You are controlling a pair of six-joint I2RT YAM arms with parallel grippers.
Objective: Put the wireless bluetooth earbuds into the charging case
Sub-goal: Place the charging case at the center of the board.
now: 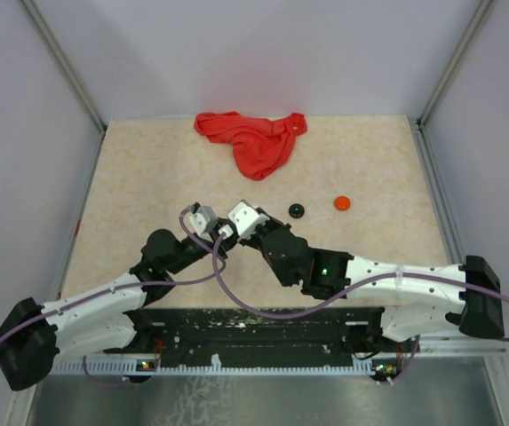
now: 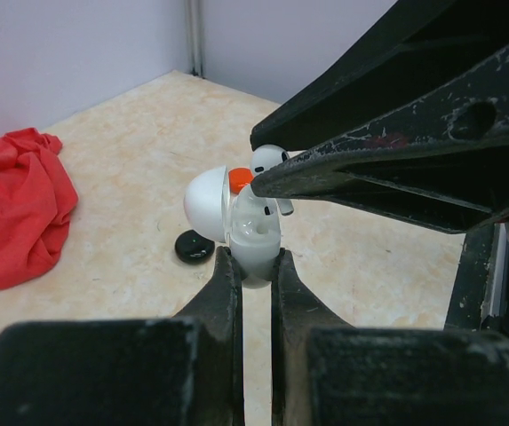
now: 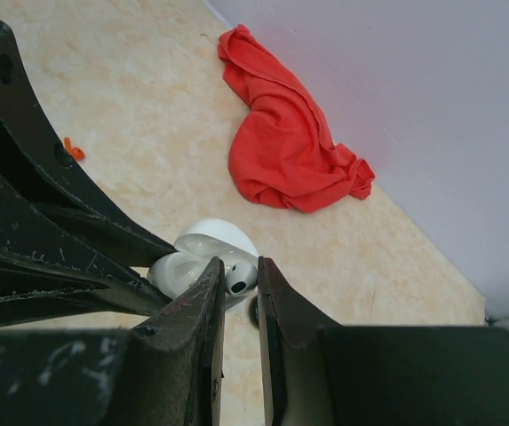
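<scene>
**White earbud at the open case**

Left fingers [image 2: 229, 284] are clamped on the base of a white charging case [image 2: 252, 241], lid open, held above the middle of the desk [image 2: 130, 160]. Just right of it, the right fingers [image 3: 208, 297] pinch a white earbud [image 3: 239, 281] at the case's mouth. A red cloth [image 1: 252, 142] lies beyond at the far edge. Farther right sit a small black piece [image 1: 297, 210] and an orange one [image 1: 342, 202].

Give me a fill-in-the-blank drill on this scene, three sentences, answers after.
1. The left hand grips the charging case, whose lid is ___.
2. The right hand pinches a ___ earbud.
3. The crumpled cloth at the table's far edge is ___.
Missing words: open; white; red.
</scene>
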